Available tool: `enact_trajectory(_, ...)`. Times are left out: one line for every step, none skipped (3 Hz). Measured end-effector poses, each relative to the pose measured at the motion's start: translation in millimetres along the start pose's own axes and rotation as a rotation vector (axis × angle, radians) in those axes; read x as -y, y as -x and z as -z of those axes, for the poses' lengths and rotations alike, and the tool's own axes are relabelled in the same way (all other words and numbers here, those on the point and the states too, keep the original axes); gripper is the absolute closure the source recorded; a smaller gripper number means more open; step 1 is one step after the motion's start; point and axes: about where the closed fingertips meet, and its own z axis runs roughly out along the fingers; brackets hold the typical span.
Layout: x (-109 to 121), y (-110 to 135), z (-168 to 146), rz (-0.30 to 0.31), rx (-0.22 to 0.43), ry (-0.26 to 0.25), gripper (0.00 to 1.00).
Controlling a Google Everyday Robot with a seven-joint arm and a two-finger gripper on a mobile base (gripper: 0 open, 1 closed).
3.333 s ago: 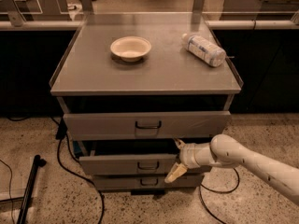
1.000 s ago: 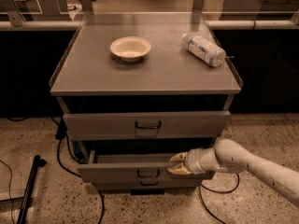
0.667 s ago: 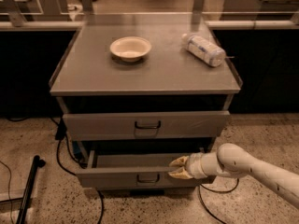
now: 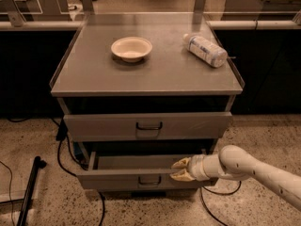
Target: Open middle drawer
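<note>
The middle drawer [image 4: 117,179] of the grey cabinet is pulled partway out, showing its open inside. Its small dark pull handle [image 4: 149,180] sits at the centre of the front. My gripper [image 4: 180,169] comes in from the right on a white arm [image 4: 244,166]. It is at the top edge of the drawer front, just right of the handle. One finger is inside the drawer and one is on the front face, and the gripper is opening at that edge. The lowest drawer is hidden under the pulled-out one.
The taller top drawer [image 4: 148,125] is closed above. A cream bowl [image 4: 131,48] and a lying plastic bottle [image 4: 205,50] rest on the cabinet top [image 4: 94,74]. Cables [image 4: 63,149] trail on the floor at left, next to a black pole [image 4: 29,192].
The middle drawer has slid out toward the camera, from nearly shut to partway open. My gripper has moved with its front edge.
</note>
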Motion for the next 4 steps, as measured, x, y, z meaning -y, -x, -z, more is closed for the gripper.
enact_trajectory(0.0, 0.0, 0.0, 0.000, 0.000, 0.000, 0.59)
enact_trajectory(0.0, 0.0, -0.1, 0.000, 0.000, 0.000, 0.35)
enact_trajectory(-0.1, 0.0, -0.1, 0.000, 0.000, 0.000, 0.13)
enact_trajectory(-0.1, 0.0, -0.1, 0.000, 0.000, 0.000, 0.14)
